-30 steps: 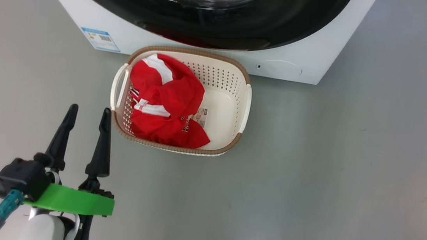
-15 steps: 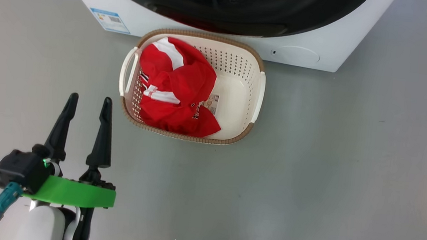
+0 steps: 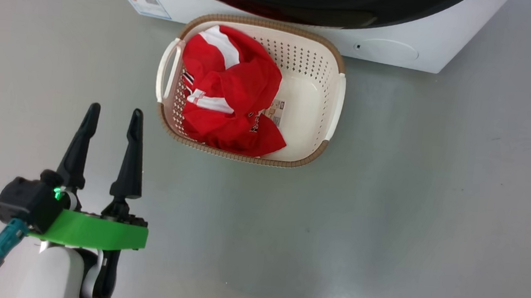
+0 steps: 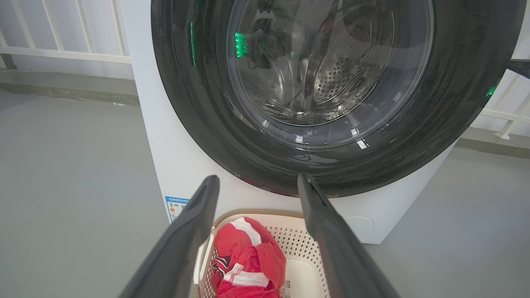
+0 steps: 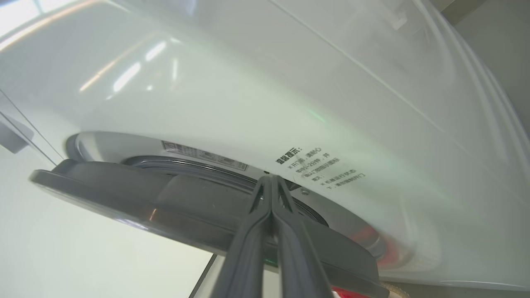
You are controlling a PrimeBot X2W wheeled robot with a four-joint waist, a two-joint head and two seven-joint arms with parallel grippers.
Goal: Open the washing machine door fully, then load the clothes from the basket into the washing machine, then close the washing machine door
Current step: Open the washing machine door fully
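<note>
Whole head view has slid since half a second back: basket and washer now sit higher and further right in the picture. That's the camera moving, not the stuff. The left claw (image 3: pixel 115 109) keeps roughly its same spot at lower left, fingers spread wide with nothing between them, green bracket (image 3: pixel 91 234) at its wrist.

Under it is a smooth grey floor (image 3: pixel 384 228) with a slight sheen. The basket (image 3: pixel 258 22) stands on that floor, a bit ahead and to the right of the left claw and well apart from it. The clothes (image 3: pixel 232 92) are bunched in the basket's left half, and the right half is bare, with a paper label (image 3: pixel 275 112) peeking out at the edge of the fabric.

The basket's far rim is right up at the foot of the washing machine (image 3: pixel 430 53), below the door; can't tell if they touch. A blue label (image 3: pixel 145 2) is low on the washer's left and a round cap (image 3: pixel 386 50) low on its right.

The left wrist view looks between that claw's fingers at the washing machine door (image 4: pixel 455 103), with the steel drum (image 4: pixel 331 74) visible through the glass.

The right claw (image 5: pixel 271 178) is pinched tight together, lying across the door's edge. There's a gap there between the door and the white front.

Furthest back there's a white railing (image 4: pixel 62 54).
</note>
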